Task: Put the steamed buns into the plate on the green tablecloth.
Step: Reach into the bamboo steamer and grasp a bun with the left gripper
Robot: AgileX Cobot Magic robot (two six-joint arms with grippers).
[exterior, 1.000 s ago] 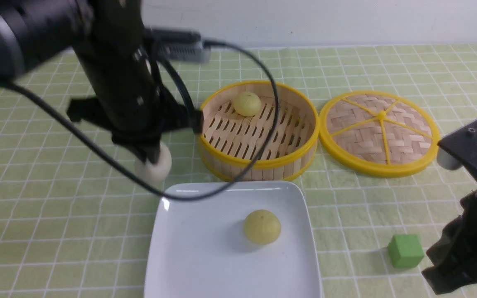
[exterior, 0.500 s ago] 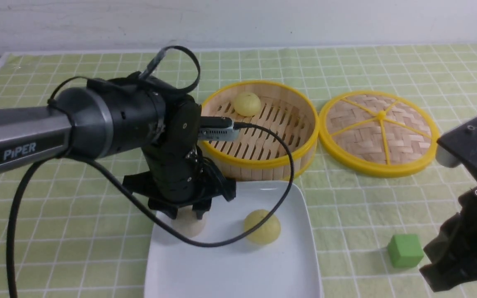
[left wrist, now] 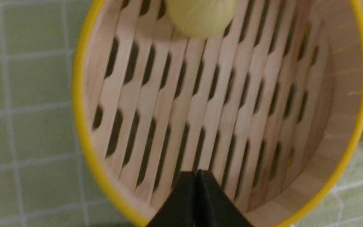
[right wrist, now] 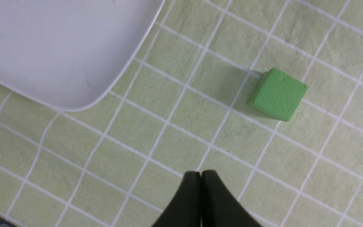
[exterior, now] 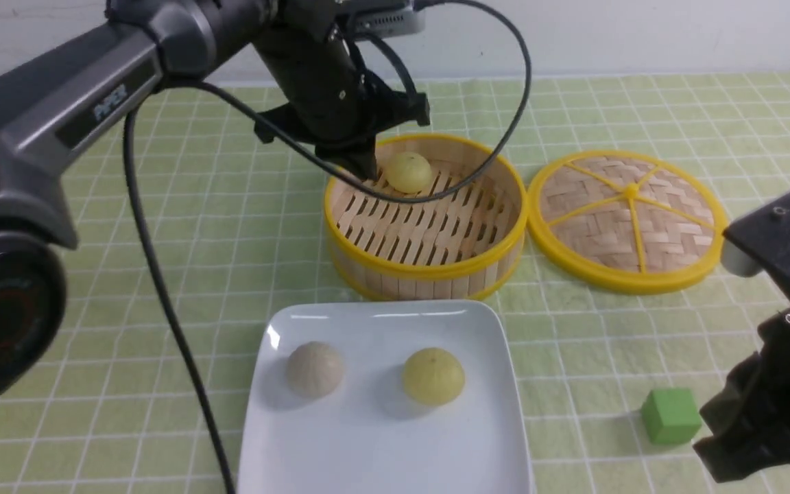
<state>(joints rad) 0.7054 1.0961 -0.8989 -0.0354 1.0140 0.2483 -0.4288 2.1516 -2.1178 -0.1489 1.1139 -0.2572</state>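
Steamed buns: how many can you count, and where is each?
3. A greyish bun and a yellow bun sit apart on the white plate; a second yellow bun lies in the steamer basket.

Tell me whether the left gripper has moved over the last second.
Yes. The left gripper moved away from the plate, back to the far-left side of the steamer basket, leaving the off-white bun on the plate.
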